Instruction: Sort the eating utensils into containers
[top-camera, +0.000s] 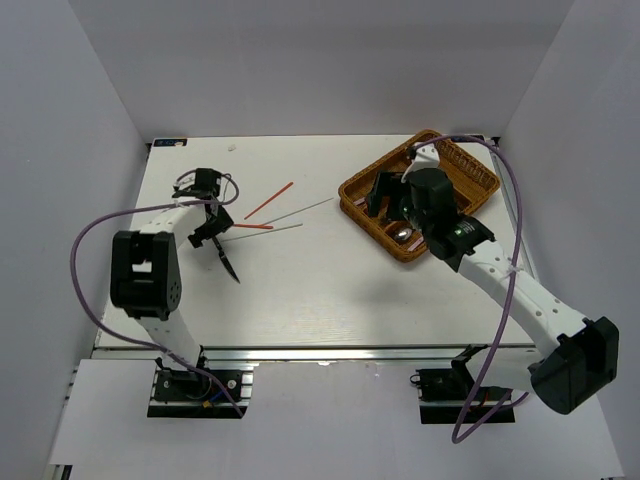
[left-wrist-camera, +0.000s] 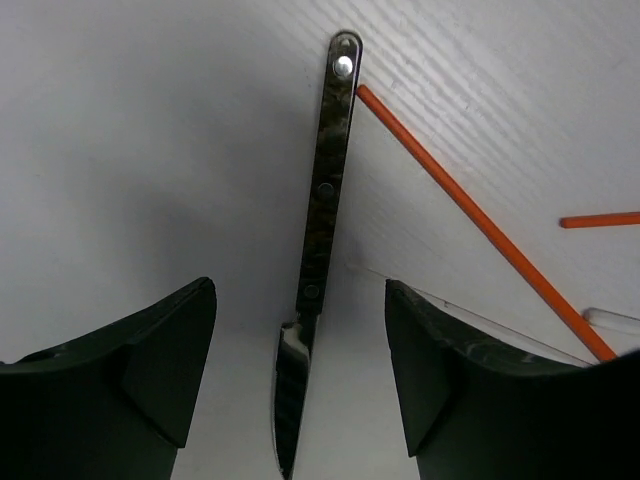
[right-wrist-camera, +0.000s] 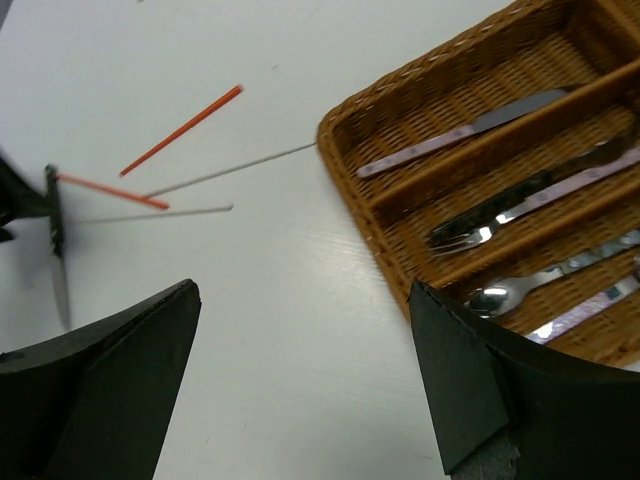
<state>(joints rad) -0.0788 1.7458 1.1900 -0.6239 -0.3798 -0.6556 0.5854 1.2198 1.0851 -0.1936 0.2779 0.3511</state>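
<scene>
— Left gripper (left-wrist-camera: 300, 300) first: how are its fingers set?

— Spread wide, holding nothing. Its dark, blunt fingers (left-wrist-camera: 150, 380) stand on either side of a table knife (left-wrist-camera: 322, 200) that lies flat on the table. There is a gap on each side, so neither finger touches it.

— What sort of knife?

— Slim, with a dark mottled handle. Small round rivets run along it, and a shiny one sits near the rounded end. The bright blade tapers to a point between the fingers.

— And around it?

— A thin red-orange chopstick (left-wrist-camera: 470, 215) starts just beside the handle's end and slants away. A second red-orange chopstick (left-wrist-camera: 600, 219) lies near. So do a pale chopstick (right-wrist-camera: 235, 168) and a second pale chopstick (right-wrist-camera: 160, 214). All are straight, stick-thin and loose on the white table (top-camera: 300, 300), whose surface shows a fine ribbed grain.

— The right gripper (right-wrist-camera: 305, 300)?

— Equally wide apart and empty. In the top view it hangs over the brown wicker cutlery tray (right-wrist-camera: 345, 130), well apart from the loose pieces.

— What does the tray hold?

— Woven walls split it into long, narrow compartments. One holds a pink-handled knife (right-wrist-camera: 460, 135) with a flat silver blade. The next holds a shiny fork (right-wrist-camera: 480, 230), also pink-handled. Then comes a polished spoon (right-wrist-camera: 495, 297), with another pink handle (right-wrist-camera: 585, 310) beside it, seemingly in the same compartment.
</scene>
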